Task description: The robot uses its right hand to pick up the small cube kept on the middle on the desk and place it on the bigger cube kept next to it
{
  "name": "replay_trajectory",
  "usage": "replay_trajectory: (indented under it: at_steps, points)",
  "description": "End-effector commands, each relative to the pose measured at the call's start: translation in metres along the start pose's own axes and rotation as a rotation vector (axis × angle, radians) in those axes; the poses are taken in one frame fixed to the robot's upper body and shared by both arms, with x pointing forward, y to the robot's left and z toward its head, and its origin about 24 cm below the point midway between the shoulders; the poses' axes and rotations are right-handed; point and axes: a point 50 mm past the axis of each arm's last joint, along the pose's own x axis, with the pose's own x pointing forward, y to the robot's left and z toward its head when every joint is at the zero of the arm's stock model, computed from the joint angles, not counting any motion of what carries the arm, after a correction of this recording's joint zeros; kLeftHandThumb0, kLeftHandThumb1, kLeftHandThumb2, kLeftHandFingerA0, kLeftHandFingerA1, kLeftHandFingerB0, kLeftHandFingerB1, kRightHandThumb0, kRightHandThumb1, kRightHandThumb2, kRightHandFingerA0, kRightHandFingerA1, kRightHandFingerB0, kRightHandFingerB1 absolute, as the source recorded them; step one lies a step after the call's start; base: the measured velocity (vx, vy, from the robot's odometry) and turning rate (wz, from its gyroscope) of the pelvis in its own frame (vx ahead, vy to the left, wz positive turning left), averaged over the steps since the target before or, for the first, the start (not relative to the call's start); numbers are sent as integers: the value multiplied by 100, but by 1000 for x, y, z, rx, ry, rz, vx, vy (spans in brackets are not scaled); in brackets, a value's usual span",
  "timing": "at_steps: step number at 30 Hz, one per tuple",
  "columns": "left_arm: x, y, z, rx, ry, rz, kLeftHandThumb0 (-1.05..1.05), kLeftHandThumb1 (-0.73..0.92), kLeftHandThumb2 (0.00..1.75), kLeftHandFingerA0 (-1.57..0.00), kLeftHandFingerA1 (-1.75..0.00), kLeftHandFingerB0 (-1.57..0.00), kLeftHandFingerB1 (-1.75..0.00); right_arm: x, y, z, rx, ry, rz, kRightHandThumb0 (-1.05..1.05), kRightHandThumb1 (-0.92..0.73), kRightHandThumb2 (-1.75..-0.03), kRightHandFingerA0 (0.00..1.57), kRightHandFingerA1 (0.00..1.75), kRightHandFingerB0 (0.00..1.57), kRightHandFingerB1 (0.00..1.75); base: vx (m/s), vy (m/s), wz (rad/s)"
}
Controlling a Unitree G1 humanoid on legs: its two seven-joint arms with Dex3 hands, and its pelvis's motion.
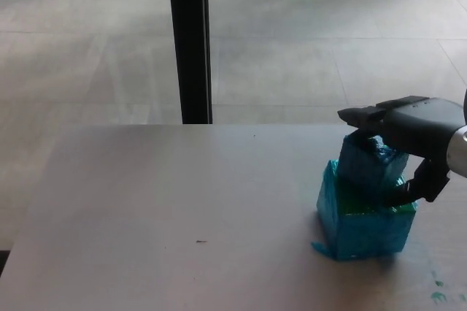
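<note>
The small blue cube (368, 163) rests on top of the bigger teal cube (363, 225), which stands on the desk (182, 209) at the right. My right hand (416, 136) comes in from the right edge and hovers just behind and to the right of the small cube. Its two fingers (368, 116) reach out over the cube's top, and its thumb (407, 194) sits low at the cube's right side. The fingers are spread and the hand looks open around the cube. My left hand does not show.
A black post (189, 41) stands behind the desk's far edge at centre left. Beyond it lies a pale tiled floor (314, 41). Small teal smears (436, 293) mark the desk at the lower right corner.
</note>
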Motion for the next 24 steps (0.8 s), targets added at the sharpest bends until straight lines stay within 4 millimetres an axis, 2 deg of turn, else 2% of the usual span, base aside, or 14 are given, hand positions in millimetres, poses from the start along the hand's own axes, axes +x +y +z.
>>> replay_trajectory:
  at_steps: [1,2,3,4,5,7,8,11,12,17,18,19,20,24]
  points:
    - [-2,5,-1,21,5,15,-71,57,103,-41,-63,-52,-61,-4,-1,-7,-6,39,46,-84,-42,-73,0,0,0,1,0,0,0]
    - [-2,5,-1,20,9,16,-71,57,103,-41,-63,-52,-61,-5,-1,-7,-4,39,44,-84,-42,-73,0,0,0,1,0,0,0]
    - [-2,4,-3,13,11,12,-72,70,61,-48,-60,-56,-50,-5,-3,-6,5,34,51,-84,-42,-72,0,0,0,1,0,0,0]
    - [-2,4,-3,12,12,14,-72,70,61,-44,-59,-53,-48,-5,-4,-5,10,31,52,-84,-43,-73,0,0,0,1,0,0,0]
    - [-2,4,-4,-23,20,26,-71,56,101,-44,-64,-51,-59,-6,-5,-4,20,24,48,-84,-43,-73,0,0,0,1,0,0,0]
    - [-3,3,-5,-10,7,10,-70,57,102,-44,-66,-48,-59,-6,-6,-1,27,8,39,-84,-42,-72,0,0,0,1,0,0,0]
    - [-2,3,-5,8,16,19,-72,71,62,-42,-60,-51,-46,-7,-7,1,25,2,28,-85,-41,-73,0,0,0,0,0,0,0]
    - [-2,2,-6,-16,16,24,-71,70,61,-49,-62,-57,-50,-8,-11,4,32,-10,8,-87,-50,-86,0,14,0,0,0,0,0]
    - [-2,2,-7,-7,18,27,-75,69,62,-35,-59,-50,-47,-9,-15,5,31,-16,1,-88,-42,-75,0,0,0,0,0,0,0]
    - [-2,2,-8,-10,19,20,-72,70,61,-43,-59,-52,-47,-18,-36,9,38,-38,-35,-86,-52,-57,0,0,0,0,0,0,0]
    - [-3,4,-7,-10,20,20,-70,58,102,-45,-67,-47,-59,-23,-48,6,43,-30,-51,-86,-46,-71,0,0,0,0,0,0,0]
    - [-3,4,-7,-20,17,24,-69,57,102,-47,-68,-52,-62,-28,-56,4,52,-26,-63,-85,-52,-57,0,0,0,0,0,0,0]
    - [-3,4,-8,-6,19,28,-73,71,63,-48,-65,-58,-56,-30,-59,2,60,-26,-69,-89,-42,-74,0,0,0,0,0,0,0]
    - [-4,5,-9,5,24,24,-70,71,62,-45,-58,-50,-44,-45,-74,-11,73,5,-95,-86,-53,-57,0,0,0,0,0,0,0]
